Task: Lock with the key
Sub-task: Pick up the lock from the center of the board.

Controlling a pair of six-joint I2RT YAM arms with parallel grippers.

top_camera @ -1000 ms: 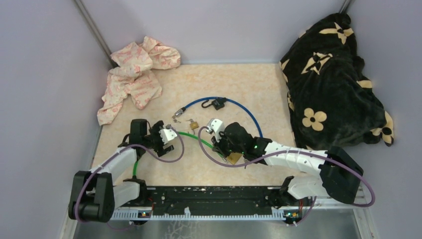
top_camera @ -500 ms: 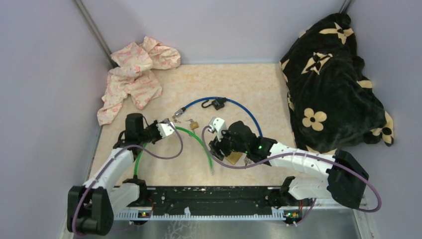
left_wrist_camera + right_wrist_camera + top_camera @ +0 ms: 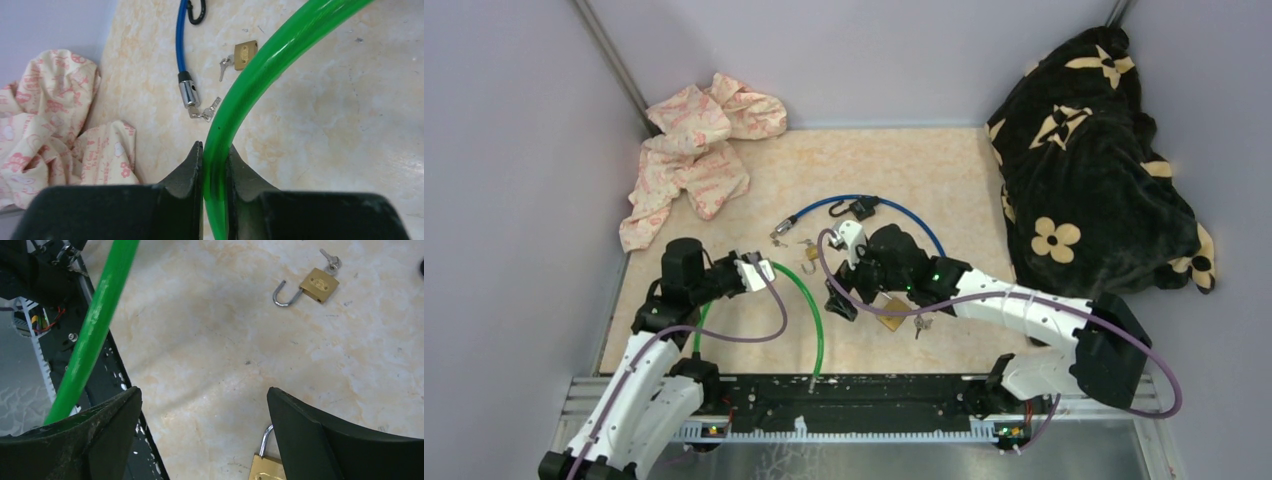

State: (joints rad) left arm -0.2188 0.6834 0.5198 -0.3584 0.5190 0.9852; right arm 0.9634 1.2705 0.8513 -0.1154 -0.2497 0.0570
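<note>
A green cable (image 3: 817, 315) curves from my left gripper (image 3: 759, 268) down to the table's near edge. That gripper is shut on the green cable (image 3: 216, 165), which stands upright between the pads. My right gripper (image 3: 844, 293) hangs open and empty over the table. A brass padlock (image 3: 892, 312) with its shackle open and keys (image 3: 921, 322) beside it lies just right of the right gripper; only its top (image 3: 267, 467) shows at the right finger. A smaller open brass padlock (image 3: 310, 287) with a key (image 3: 331, 260) in it lies farther back, where the left wrist view also shows that small padlock (image 3: 246, 54).
A blue cable (image 3: 904, 215) with a black lock (image 3: 861, 208) loops at the table's middle; its metal end (image 3: 189, 94) carries keys (image 3: 206, 112). A pink-patterned cloth (image 3: 694, 150) lies at the back left, a black flowered blanket (image 3: 1094, 160) at the right. The black base rail (image 3: 854, 395) runs along the near edge.
My left gripper shut on the green cable and rose. The right gripper opened and let go, and the cable's free end swung to the near edge.
</note>
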